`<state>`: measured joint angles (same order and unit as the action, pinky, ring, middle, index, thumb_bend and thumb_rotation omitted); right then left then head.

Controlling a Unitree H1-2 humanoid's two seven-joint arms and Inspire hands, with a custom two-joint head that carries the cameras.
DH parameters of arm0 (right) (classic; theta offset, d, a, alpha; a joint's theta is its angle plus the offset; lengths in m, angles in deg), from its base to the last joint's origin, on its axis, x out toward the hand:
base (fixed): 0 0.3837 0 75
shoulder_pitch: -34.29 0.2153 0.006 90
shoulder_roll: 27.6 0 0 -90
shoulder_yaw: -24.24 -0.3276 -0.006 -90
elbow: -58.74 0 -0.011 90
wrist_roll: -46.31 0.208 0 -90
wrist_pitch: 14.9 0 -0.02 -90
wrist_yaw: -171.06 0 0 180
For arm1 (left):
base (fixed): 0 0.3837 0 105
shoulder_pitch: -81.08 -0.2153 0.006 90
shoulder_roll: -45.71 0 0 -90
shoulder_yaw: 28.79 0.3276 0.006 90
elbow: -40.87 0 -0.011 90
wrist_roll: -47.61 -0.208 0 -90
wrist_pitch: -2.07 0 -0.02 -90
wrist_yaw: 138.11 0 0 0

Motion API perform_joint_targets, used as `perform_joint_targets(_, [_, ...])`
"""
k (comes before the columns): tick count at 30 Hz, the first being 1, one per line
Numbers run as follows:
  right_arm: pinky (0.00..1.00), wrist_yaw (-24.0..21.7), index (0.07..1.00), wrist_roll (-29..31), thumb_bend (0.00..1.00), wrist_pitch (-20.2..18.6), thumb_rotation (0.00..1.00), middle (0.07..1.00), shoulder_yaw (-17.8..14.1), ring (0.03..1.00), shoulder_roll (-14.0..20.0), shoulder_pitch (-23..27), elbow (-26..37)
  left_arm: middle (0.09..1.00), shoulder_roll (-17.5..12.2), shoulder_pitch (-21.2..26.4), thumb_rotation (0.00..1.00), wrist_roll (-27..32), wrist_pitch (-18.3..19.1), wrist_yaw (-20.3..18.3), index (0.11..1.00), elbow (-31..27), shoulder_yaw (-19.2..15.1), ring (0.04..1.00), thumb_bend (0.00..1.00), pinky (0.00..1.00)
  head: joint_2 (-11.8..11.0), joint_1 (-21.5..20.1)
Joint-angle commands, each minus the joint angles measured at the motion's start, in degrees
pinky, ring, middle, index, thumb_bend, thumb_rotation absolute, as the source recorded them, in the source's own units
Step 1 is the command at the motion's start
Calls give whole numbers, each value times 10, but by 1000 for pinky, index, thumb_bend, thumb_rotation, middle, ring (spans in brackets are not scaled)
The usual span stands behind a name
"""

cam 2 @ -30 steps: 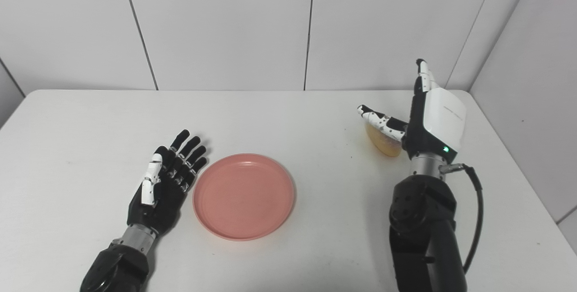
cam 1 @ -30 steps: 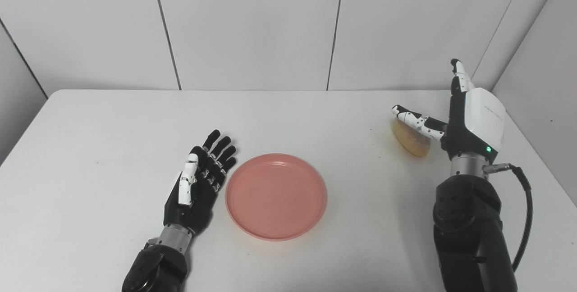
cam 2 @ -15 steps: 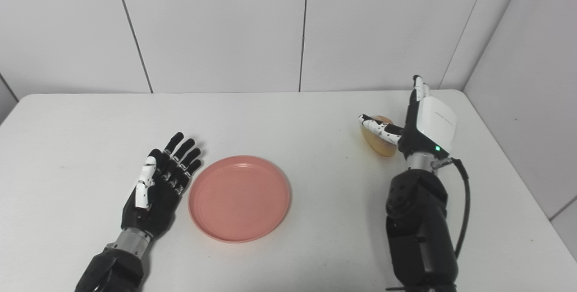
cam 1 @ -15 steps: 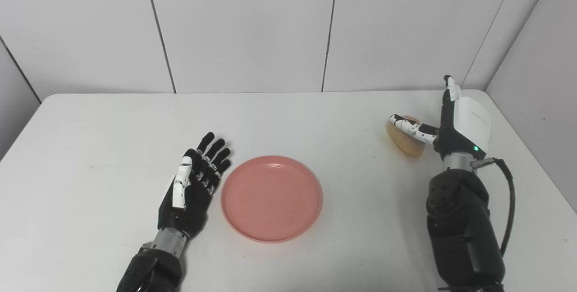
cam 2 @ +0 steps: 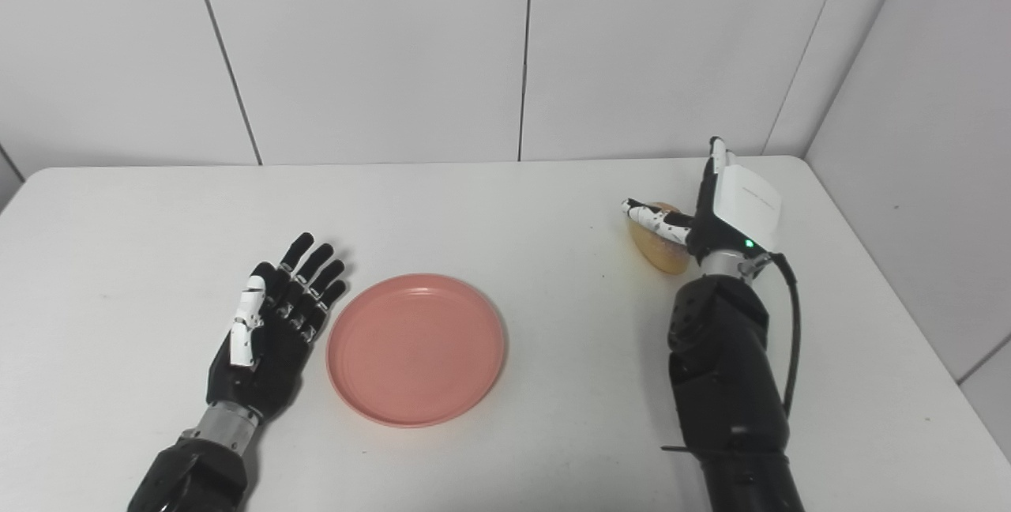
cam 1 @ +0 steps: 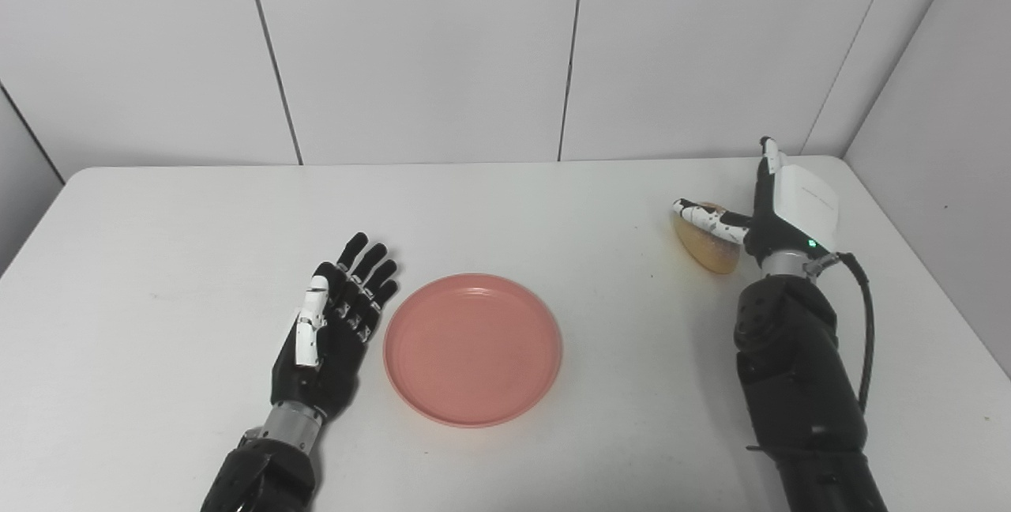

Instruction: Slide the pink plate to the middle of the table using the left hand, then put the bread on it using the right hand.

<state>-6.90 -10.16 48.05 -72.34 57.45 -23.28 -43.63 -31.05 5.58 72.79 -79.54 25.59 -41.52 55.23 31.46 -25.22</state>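
Centrally on the table [cam 1: 158, 204], the plate [cam 1: 472, 348] lies empty; the left hand [cam 1: 332, 330] rests flat and spread just beside its left rim, holding nothing. Near the far right corner, the right hand [cam 1: 778, 208] stands edge-up, fingers extended, thumb [cam 1: 705, 217] over the bread [cam 1: 705, 243], not yet closed. For a sound grasp, the fingers should settle behind the bread before closing, then lift clear before travelling toward the plate.
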Motion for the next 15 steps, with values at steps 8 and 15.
perform_joint_targets(8, [817,8,947,-22,965,1,625,912,-7,881,1,51,-30,935,-7,-22,1000,3,14,5,927,22,-5,934,316,970,0,-2])
perform_joint_targets(15, [836,-9,952,-25,997,1,659,927,-14,901,-8,64,-45,935,-7,-23,1000,4,14,5,927,21,-5,935,318,972,2,-2])
